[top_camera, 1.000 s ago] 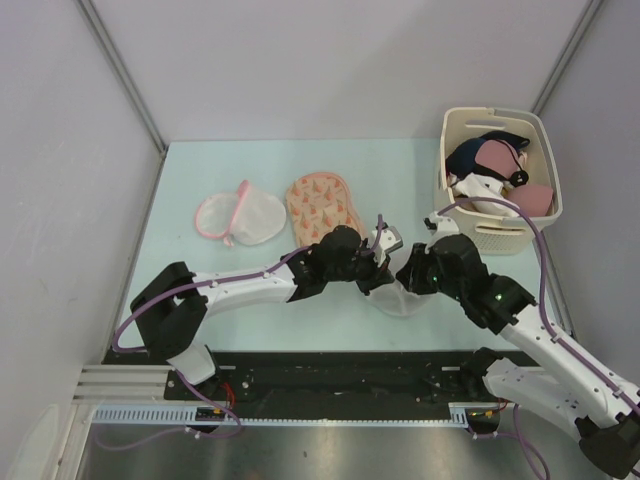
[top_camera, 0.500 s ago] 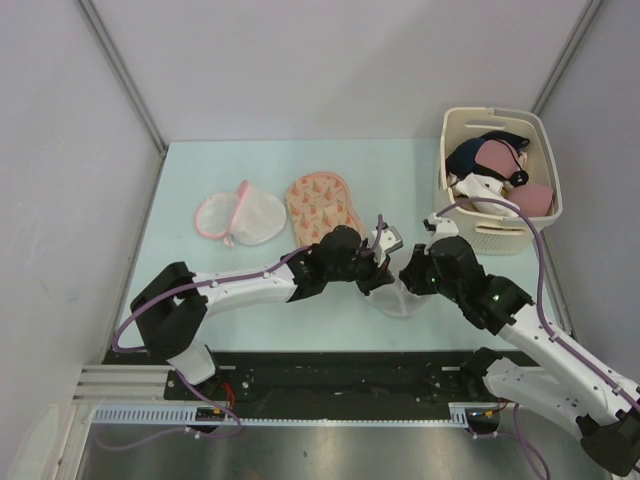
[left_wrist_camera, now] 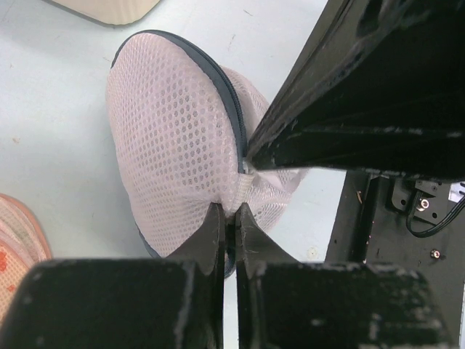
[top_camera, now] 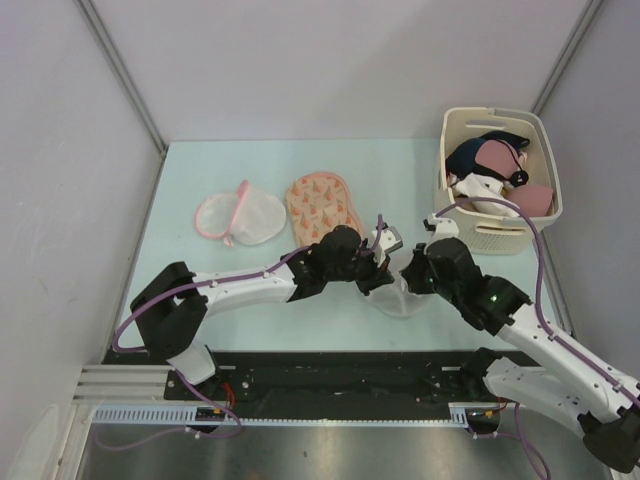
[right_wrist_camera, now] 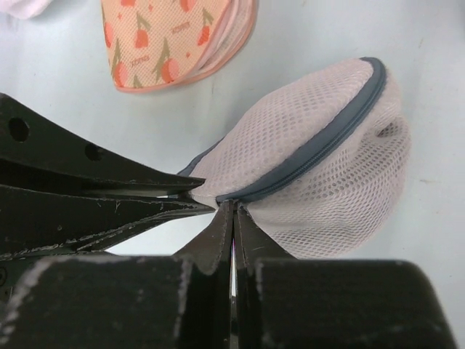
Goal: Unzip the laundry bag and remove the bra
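Note:
The laundry bag point(top_camera: 398, 297) is white mesh with a dark grey zipper point(right_wrist_camera: 327, 142) and lies on the table between my two grippers. My left gripper point(top_camera: 383, 272) is shut, pinching a fold of the mesh point(left_wrist_camera: 231, 212). My right gripper point(top_camera: 410, 277) is shut at the near end of the zipper seam point(right_wrist_camera: 234, 207), right next to the left fingers point(right_wrist_camera: 109, 196). The zipper looks closed along the part that shows. The bra is hidden; nothing of it shows through the mesh.
A beige basket point(top_camera: 540, 140) with clothes stands at the back right. An orange patterned pouch point(top_camera: 322, 203) and a white mesh bag with pink trim point(top_camera: 240, 217) lie behind the left arm. The table's front edge is just near the bag.
My right arm has shifted slightly to the left. The right gripper has just closed, and the left keeps its pinch on the bag, which has hardly moved.

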You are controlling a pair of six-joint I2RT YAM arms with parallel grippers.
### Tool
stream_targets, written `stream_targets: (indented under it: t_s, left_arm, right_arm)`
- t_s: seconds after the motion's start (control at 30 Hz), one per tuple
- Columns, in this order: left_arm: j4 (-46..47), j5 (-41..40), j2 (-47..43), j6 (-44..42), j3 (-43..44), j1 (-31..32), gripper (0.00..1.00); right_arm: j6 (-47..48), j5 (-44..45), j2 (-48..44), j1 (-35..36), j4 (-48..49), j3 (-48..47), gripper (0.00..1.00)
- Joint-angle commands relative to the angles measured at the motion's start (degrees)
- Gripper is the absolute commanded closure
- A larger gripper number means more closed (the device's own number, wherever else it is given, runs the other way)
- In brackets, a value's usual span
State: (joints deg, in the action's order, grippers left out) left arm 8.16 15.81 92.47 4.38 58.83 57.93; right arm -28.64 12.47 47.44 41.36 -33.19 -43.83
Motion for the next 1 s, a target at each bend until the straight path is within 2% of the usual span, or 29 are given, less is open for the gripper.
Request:
stream_targets:
  t_s: [0.0,0.17,0.4,0.53,0.6,0.63,0.67,0.7,0.83,0.97]
  left_arm:
    - [-0.2,3.1,-2.3,-1.2,1.6,-0.2,1.0]
    - [-1.3,2.6,-2.9,-2.1,1.6,-0.1,1.0]
    - [-2.5,2.4,-4.2,-3.2,1.6,-0.1,1.0]
    - [-2.7,2.6,-4.1,-3.3,1.8,-0.1,1.0]
    - [-2.5,2.3,-3.8,-3.2,1.8,-0.1,0.99]
    - [-2.4,2.4,-3.7,-3.2,1.9,-0.1,1.0]
    - [-2.4,2.2,-3.5,-3.2,2.0,-0.1,1.0]
    - [-2.4,2.3,-3.3,-3.1,2.0,-0.2,0.99]
    - [-1.9,2.4,-3.1,-2.7,2.1,-0.1,0.99]
    - [-2.0,2.5,-3.0,-2.6,2.3,-0.1,1.0]
  right_arm:
    - [0.0,6.2,-2.4,0.0,-1.2,0.2,1.0]
    - [1.0,9.9,-1.9,-2.1,-2.9,0.4,1.0]
    - [0.7,5.5,-2.3,-9.3,-0.7,1.6,1.0]
    - [0.9,0.5,-8.0,-7.8,0.8,1.8,1.0]
    - [1.1,-0.1,-10.0,-6.5,0.7,1.9,0.84]
    - [1.2,-0.7,-10.8,-5.1,0.5,1.8,0.7]
    - [1.1,-3.0,-11.6,-4.5,0.8,1.9,0.62]
    - [1.2,-4.5,-11.5,-4.0,0.9,2.2,0.59]
    - [1.1,-8.8,-8.8,-1.6,2.2,2.8,0.58]
    - [1.6,-10.0,-5.4,-0.5,4.5,3.5,0.64]
